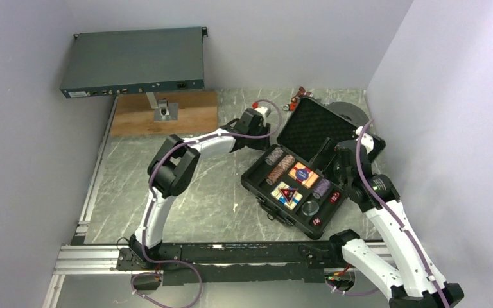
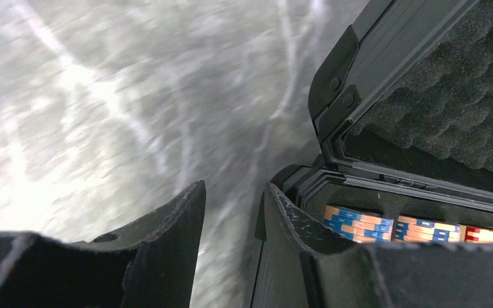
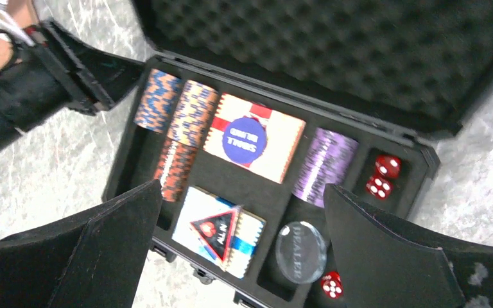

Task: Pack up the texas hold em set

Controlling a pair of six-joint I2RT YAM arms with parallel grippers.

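Both stand open: right gripper [image 3: 242, 188] above the case [image 3: 125, 151] (lid [image 3: 334, 51] cropped), left gripper [image 2: 234, 187] beside its corner.

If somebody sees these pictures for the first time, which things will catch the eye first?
The open black case at centre right draws the eye, its foam tray filled with striped poker chips, two card decks and red dice. The right gripper hangs open above it. At the back left, a grey-blue rack unit stands raised over a wooden board.
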